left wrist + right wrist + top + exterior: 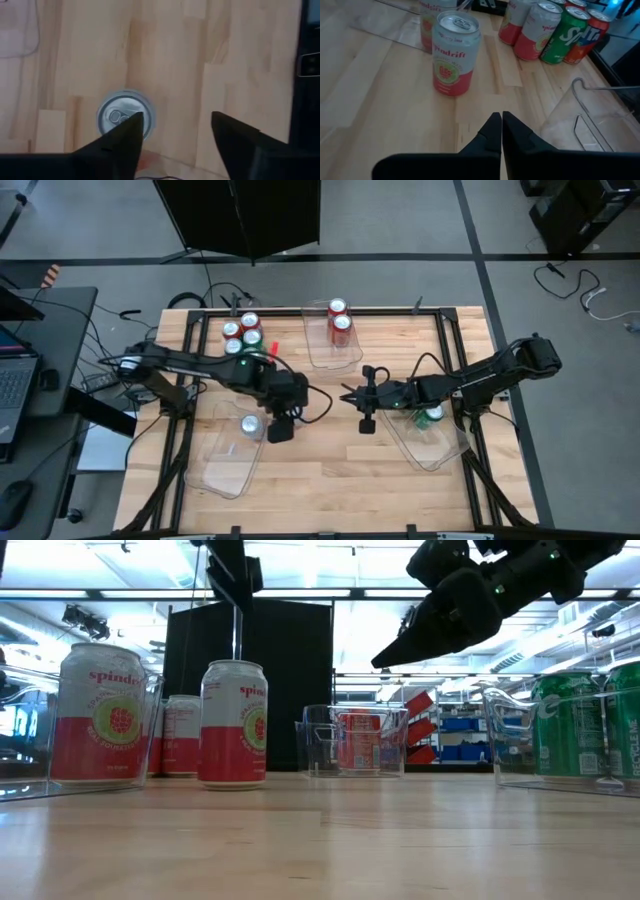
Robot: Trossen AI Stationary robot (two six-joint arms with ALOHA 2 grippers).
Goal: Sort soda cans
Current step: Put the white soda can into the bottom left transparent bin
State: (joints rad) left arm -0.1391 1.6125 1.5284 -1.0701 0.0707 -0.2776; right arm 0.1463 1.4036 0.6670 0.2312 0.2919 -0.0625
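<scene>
My left hand [281, 427] hangs over the wooden surface [320, 470] with its fingers [122, 145] spread apart and nothing between them. Directly below it a white-and-red Spindrift can [249, 425] stands upright outside the clear bin [228, 470] on that side, its silver top [122, 114] showing just past one fingertip.

My right hand [347, 397] is held above the middle of the surface, its fingers [492, 132] pressed together and empty. Ahead of it is that same Spindrift can [455, 52], upright. Farther off beyond it stands a cluster of loose cans [241, 335]: white-and-red ones, a green Sprite can [567, 32] and a red can [592, 30], all close together. Behind my right hand, under the arm, a second clear bin [430, 442] holds green cans [572, 725]. A third clear bin [333, 345], off to the far side between my two hands, holds two red cans [340, 320].
</scene>
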